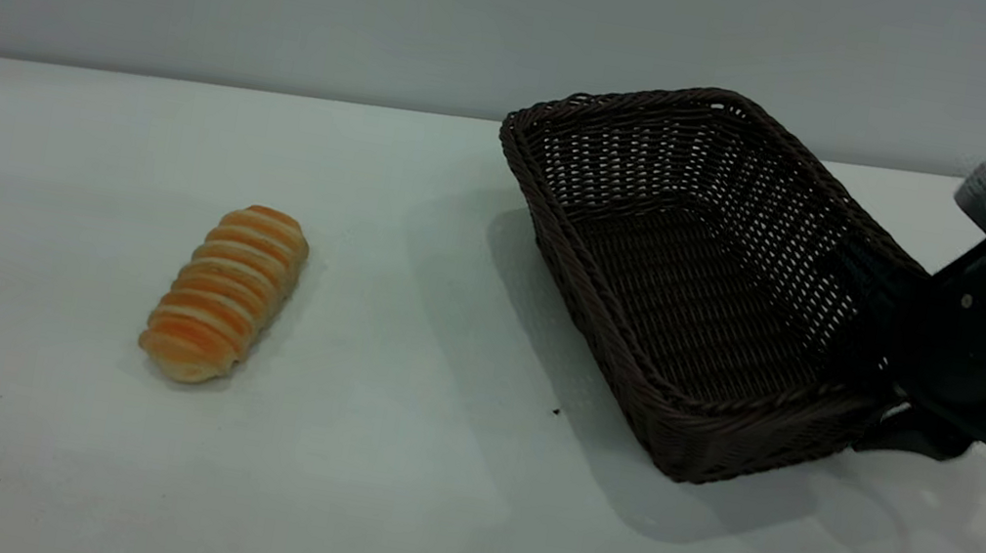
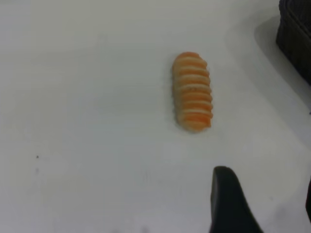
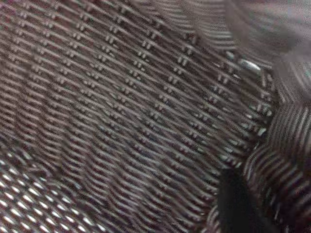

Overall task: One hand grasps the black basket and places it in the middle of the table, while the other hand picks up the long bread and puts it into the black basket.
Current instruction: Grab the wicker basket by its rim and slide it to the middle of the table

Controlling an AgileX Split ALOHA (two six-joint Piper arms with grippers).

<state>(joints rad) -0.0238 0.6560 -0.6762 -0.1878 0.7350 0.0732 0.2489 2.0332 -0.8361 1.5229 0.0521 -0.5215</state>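
Basket first: the large rectangular dark brown-black woven wicker basket (image 1: 700, 280) sits toward the right side of the wide plain white worktop (image 1: 379, 496), standing flat. My right tool (image 1: 893, 404) is at the basket's near right corner, one finger inside and the other under the rim as far as I can judge, so I read it as still closing on the rim (the exterior view hides the fingertips behind the weave). In the right wrist view I see only the basket's mesh (image 3: 126, 116) filling the picture, with one dark finger (image 3: 235, 204) against it, which fits a grip closing on the wall.

So the step in hand is gripping the basket to carry it to the middle of the worktop; it is not there yet and not yet lifted.

My left tool (image 2: 265, 204) hovers over the bare worktop (image 2: 87, 121), just short of the small elongated orange-golden bread roll with pale cream ridges (image 2: 193, 91). It holds nothing; its fingers stand apart. The roll (image 1: 225, 293) lies alone on the left side, well apart from the basket.

Next I need to lift the basket, bring it leftward, lower it and release. Then the left tool must straddle the roll across its narrow width.
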